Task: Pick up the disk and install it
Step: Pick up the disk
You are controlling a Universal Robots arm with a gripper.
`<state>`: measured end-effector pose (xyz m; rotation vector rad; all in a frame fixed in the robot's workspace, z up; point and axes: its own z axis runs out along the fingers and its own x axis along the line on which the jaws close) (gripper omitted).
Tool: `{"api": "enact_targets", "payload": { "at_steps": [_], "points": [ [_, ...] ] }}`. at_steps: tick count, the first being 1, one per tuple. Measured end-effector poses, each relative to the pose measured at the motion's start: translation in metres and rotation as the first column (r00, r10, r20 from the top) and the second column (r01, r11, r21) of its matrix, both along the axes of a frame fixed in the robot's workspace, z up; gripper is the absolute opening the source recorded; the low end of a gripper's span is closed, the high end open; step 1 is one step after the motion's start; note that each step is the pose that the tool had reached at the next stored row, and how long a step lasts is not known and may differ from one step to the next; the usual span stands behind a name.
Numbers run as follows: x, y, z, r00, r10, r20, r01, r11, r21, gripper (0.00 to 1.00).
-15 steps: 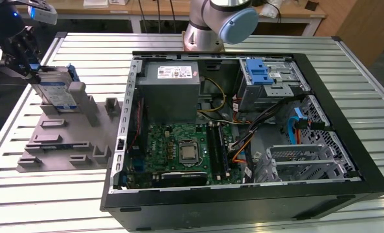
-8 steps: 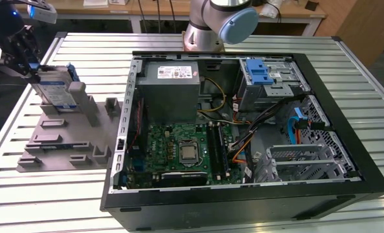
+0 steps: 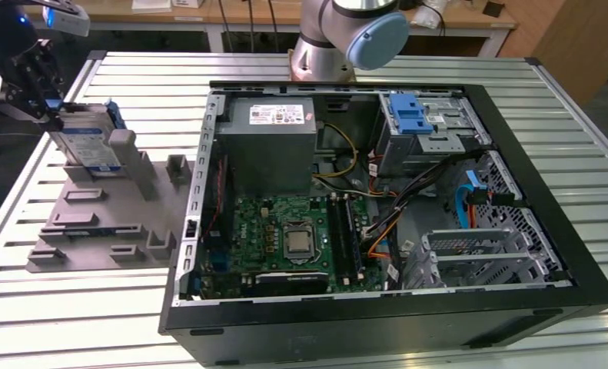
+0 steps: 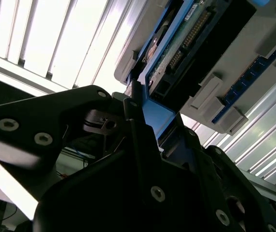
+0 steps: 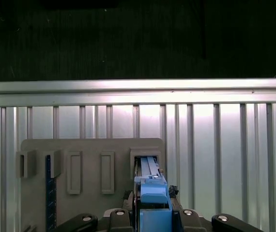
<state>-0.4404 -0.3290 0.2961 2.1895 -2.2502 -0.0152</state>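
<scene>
Black fingers [image 4: 138,128] clamp the flat, blue-framed silver disk [image 3: 84,142]; it stands upright in a slotted grey rack [image 3: 98,231].

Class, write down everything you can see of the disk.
The disk is a flat silver drive with a white-and-blue label in a blue plastic carrier. It stands on edge in a slot of the grey holder, on the exterior view's left of the open computer case. Its green circuit board shows in the second wrist view. The gripper is shut on the carrier's upper edge.
</scene>
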Motion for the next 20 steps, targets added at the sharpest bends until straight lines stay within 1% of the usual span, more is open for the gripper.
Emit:
{"api": "enact_targets", "payload": {
  "at_steps": [10, 17, 18, 20],
  "points": [
    [0.0, 0.0, -0.0025, 1.0, 0.0, 0.0002, 0.0, 1.0, -0.0003, 0.36],
    [0.0, 0.0, -0.0028, 1.0, 0.0, 0.0001, 0.0, 1.0, -0.0004, 0.37],
    [0.0, 0.0, -0.0028, 1.0, 0.0, 0.0001, 0.0, 1.0, -0.0003, 0.44],
    [0.0, 0.0, -0.0029, 1.0, 0.0, 0.0002, 0.0, 1.0, -0.0004, 0.44]
  ]
}}
